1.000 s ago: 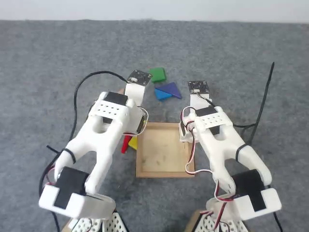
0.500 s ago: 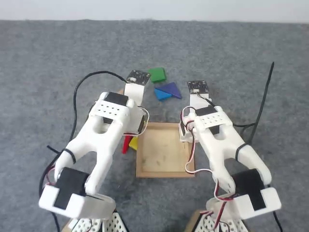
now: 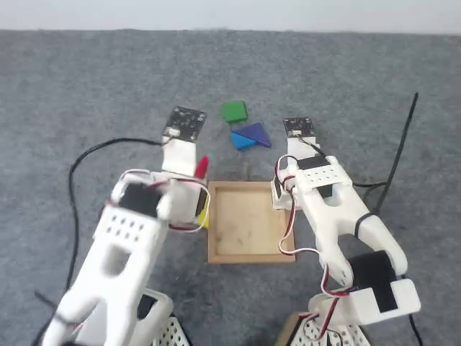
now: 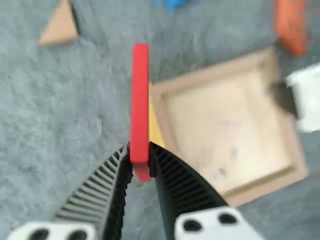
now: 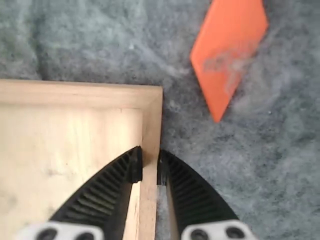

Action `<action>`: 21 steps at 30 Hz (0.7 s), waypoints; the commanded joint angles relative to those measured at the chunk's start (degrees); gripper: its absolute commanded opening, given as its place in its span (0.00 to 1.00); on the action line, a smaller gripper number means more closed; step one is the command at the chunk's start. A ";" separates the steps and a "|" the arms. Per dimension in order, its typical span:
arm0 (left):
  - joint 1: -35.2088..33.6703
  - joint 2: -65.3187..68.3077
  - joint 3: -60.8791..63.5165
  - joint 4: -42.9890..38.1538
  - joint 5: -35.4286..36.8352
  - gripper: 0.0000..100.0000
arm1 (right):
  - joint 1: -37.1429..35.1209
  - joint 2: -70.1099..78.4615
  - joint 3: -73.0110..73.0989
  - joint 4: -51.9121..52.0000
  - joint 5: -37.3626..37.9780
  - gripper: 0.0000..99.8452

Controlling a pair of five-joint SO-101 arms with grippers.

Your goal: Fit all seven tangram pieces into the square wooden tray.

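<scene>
My left gripper (image 4: 140, 159) is shut on the red piece (image 4: 140, 95), which it holds edge-on above the carpet beside the tray's left wall. In the high view the red piece (image 3: 203, 165) pokes out past the left gripper (image 3: 201, 175) near the tray's far left corner. The square wooden tray (image 3: 249, 257) has nothing inside. A yellow piece (image 3: 204, 215) lies against its left wall. My right gripper (image 5: 149, 166) is shut on the tray's right wall (image 5: 151, 130). An orange parallelogram (image 5: 227, 42) lies on the carpet just beyond it.
Behind the tray lie a green square (image 3: 235, 111), a blue triangle (image 3: 241, 141) and a purple triangle (image 3: 254, 132). A tan triangle (image 4: 60, 26) rests on the grey carpet left of the tray. Cables trail on both sides of the arms.
The left arm has risen and drawn back, lifting the red piece off the carpet by the tray's left side. The right arm stays clamped on the tray, which shifted slightly.
</scene>
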 commanded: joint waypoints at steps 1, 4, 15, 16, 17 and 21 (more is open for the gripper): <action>3.08 -9.32 -0.22 0.35 2.55 0.01 | 0.92 -0.04 -2.99 1.19 1.32 0.01; 8.09 -9.85 -0.13 -0.62 2.99 0.01 | 1.01 0.04 -2.99 3.56 6.51 0.01; 12.66 6.15 0.75 -12.13 8.70 0.01 | 11.30 0.13 -4.84 4.70 11.43 0.01; 12.75 7.74 0.75 -12.92 9.05 0.01 | 11.30 0.13 -4.84 4.62 10.81 0.01; 12.84 9.23 0.75 -13.80 9.85 0.01 | 11.56 0.13 -4.84 4.53 9.76 0.01; 14.51 13.19 0.66 -16.88 13.54 0.01 | 11.74 0.13 -4.84 4.44 6.95 0.01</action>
